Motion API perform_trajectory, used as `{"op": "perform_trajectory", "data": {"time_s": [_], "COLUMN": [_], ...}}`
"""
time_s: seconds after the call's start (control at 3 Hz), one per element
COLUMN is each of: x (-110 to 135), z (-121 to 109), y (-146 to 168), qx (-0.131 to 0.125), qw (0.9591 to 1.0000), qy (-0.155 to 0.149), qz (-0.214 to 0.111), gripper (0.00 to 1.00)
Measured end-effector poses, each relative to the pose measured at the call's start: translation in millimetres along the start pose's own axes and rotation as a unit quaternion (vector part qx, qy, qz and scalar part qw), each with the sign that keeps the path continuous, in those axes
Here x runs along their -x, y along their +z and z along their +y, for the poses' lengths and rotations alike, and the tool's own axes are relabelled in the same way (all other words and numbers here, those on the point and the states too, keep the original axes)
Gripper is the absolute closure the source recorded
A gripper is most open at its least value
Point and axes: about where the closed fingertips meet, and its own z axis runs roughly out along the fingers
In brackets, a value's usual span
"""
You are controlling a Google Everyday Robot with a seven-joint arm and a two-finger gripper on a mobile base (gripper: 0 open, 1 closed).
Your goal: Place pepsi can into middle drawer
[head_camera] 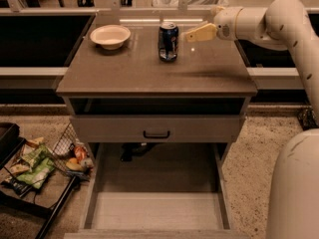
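I'm watching the gripper (192, 34) hovering over the right rear of the cabinet top (149, 78), reaching in on the white arm (279, 19) from the right side and pointing leftward. The pepsi can (168, 41) is standing upright toward the back of that top, roughly at its middle, so its long axis is running straight up while the gripper is coming at it side-on. That's the relation I'm steering by: the can is lying directly to the left of the gripper tip, near it but not touching, with a sliver of bare top showing between them, and the tip is sitting about level with the can's upper half. I'm reading the gripper as holding nothing, since it's clear of the can, but I cannot tell how far open it is from here. The white bowl (110, 35) is sitting farther left, well apart from the can, so I'm judging it's not crowding a sideways approach. Down below, the middle drawer (154, 210) is hanging pulled out toward me, under the closed drawer front (156, 127) with the black handle. So I'm expecting a short push left onto the can, then a long carry forward and down.
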Motion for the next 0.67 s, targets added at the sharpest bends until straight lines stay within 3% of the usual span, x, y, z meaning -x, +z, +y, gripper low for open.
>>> {"op": "perform_trajectory", "data": {"time_s": [0.33, 0.67], "x": [5.3, 13.3], "z": [2.2, 19.0], "y": [24.1, 40.7], "qx": [0.012, 0.027], "qw": [0.9994, 0.9986], "qy": [0.021, 0.029], "qz": [-0.025, -0.035], "gripper": [0.0, 0.0]}}
